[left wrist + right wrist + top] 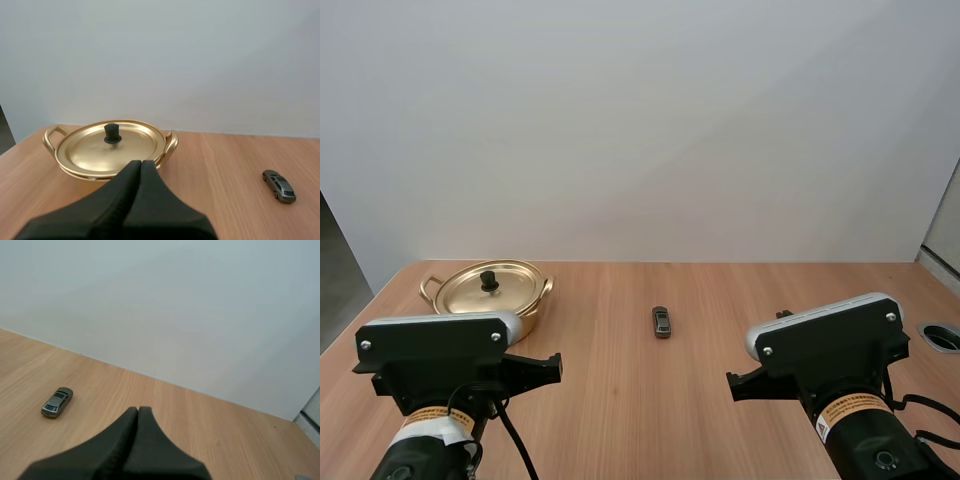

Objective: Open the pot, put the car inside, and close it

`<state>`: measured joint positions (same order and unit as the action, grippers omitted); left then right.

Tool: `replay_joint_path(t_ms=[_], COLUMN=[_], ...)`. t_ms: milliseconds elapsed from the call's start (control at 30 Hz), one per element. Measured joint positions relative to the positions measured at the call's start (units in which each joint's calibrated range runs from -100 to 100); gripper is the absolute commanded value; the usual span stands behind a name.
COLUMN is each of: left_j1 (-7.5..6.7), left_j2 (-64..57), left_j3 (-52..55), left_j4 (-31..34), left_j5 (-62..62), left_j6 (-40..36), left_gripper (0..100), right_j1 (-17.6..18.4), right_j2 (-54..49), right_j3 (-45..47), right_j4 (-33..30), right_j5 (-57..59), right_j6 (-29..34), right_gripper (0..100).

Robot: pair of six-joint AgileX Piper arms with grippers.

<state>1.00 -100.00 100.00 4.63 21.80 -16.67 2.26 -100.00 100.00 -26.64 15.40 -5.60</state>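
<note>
Nothing is done: the gold black-knobbed lid [100,152] covers the shallow gold metal pot [171,145], the small grey toy car [662,321] lies apart, seemingly untouched; left gripper [141,162] and right gripper [138,409] are clenched empty.

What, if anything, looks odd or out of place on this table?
Nothing stands out. The shallow golden metal pot sits level, its black-knobbed golden lid squarely on; the small grey toy car stands on its wheels apart from it on the wooden table.

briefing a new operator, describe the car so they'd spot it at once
Start at the wooden table, with the gold pot at its far left. To the pot's right, near the middle, lies the car: a small grey toy, far smaller than the pot.
</note>
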Motion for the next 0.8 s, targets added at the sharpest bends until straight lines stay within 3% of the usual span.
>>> replay_joint_path(t_ms=[133, 267, 533, 700, 800], left_j1=[0.0, 0.0, 0.0, 0.12, 1.17], left_j2=[0.0, 0.0, 0.0, 5.8, 11.3], left_j3=[0.0, 0.0, -6.2, -15.9, -22.0], left_j4=[-0.2, 1.0, 14.2, 22.4, 27.6], left_j5=[3.0, 3.5, -11.8, -10.9, -4.5], left_j6=[0.3, 4.3, 15.2, 15.6, 12.7], left_gripper=[0, 0, 0, 0, 0], right_j1=[0.0, 0.0, 0.0, 0.0, 0.3], right_j2=[0.0, 0.0, 0.2, 6.7, 12.3], right_j3=[0.0, 0.0, -3.9, -14.3, -19.8], right_j4=[-1.5, -7.2, -19.6, -19.8, -16.2], right_j5=[3.7, 1.0, -0.6, 11.7, 18.0], right_j6=[-0.4, -0.4, 0.2, -0.6, -3.1], right_gripper=[0, 0, 0, 0, 0])
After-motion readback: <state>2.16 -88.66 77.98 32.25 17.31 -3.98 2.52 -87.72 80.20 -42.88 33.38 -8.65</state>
